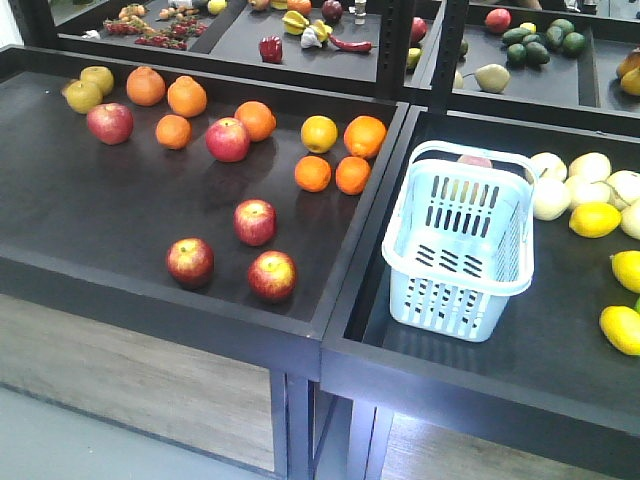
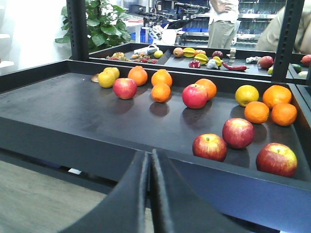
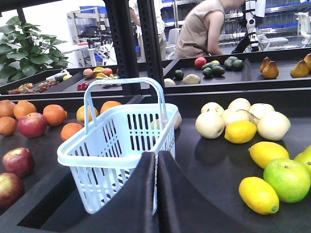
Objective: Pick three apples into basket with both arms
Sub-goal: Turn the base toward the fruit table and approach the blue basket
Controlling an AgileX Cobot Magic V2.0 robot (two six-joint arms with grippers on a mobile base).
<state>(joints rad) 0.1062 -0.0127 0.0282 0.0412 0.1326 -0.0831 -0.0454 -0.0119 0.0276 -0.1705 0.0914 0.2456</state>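
Three dark red apples lie near the front of the left tray: one (image 1: 254,221) behind, two (image 1: 190,262) (image 1: 272,276) in front. The left wrist view shows them as apples (image 2: 209,147) (image 2: 238,132) (image 2: 276,158) to the right of my left gripper (image 2: 149,153), which is shut, empty, and hangs before the tray's front edge. The pale blue basket (image 1: 450,310) stands in the right tray with nothing in it. My right gripper (image 3: 156,154) is shut and empty just in front of the basket (image 3: 97,161). Neither arm shows in the front view.
Two more red apples (image 1: 228,139) (image 1: 110,123), oranges (image 1: 312,173) and yellow-green apples (image 1: 83,95) sit further back. Lemons (image 1: 595,219), pale fruits (image 3: 210,124) and a green apple (image 3: 288,179) lie right of the basket. A raised divider (image 1: 365,230) separates the trays. People stand beyond the back shelves.
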